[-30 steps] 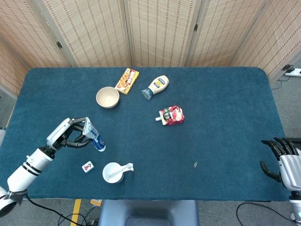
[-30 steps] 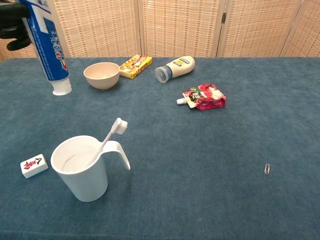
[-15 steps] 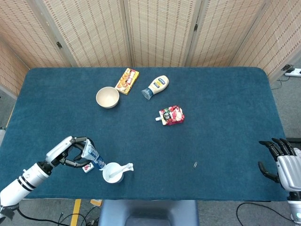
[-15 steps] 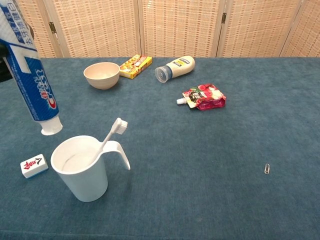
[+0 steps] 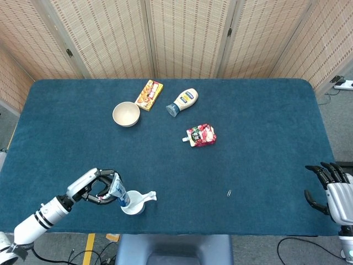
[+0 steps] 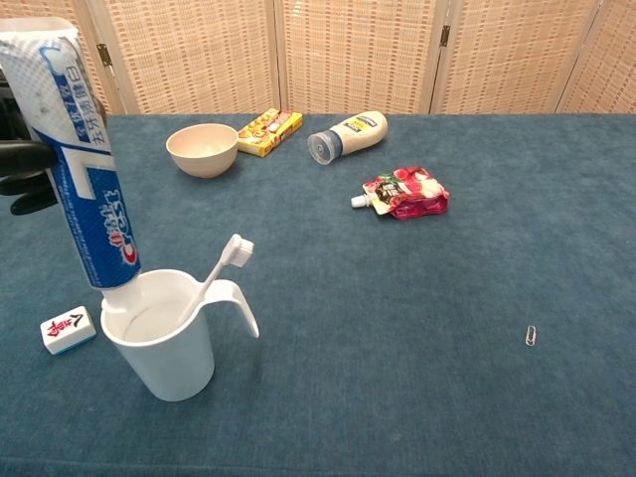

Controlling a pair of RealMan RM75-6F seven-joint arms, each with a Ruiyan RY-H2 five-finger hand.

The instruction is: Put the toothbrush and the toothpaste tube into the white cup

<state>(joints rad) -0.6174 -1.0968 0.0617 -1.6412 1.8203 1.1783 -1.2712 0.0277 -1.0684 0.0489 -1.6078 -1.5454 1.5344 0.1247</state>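
The white cup (image 6: 164, 338) (image 5: 132, 202) stands near the table's front edge, with a white toothbrush (image 6: 221, 268) leaning inside it, bristles up. My left hand (image 5: 97, 186) (image 6: 22, 174) grips a blue and white toothpaste tube (image 6: 81, 164) (image 5: 118, 190), held nearly upright, cap down. The cap sits at the cup's left rim, just at or inside the opening. My right hand (image 5: 331, 190) hangs at the table's right front corner, fingers apart, holding nothing.
A small white tile (image 6: 68, 329) lies left of the cup. Further back are a beige bowl (image 6: 203, 149), a yellow snack box (image 6: 268, 131), a lying mayonnaise bottle (image 6: 348, 135) and a red pouch (image 6: 405, 193). A paperclip (image 6: 532, 336) lies front right.
My left hand has carried the toothpaste tube toward the table's front edge and right, from just behind and left of the cup to the cup's rim. The right hand stayed put.
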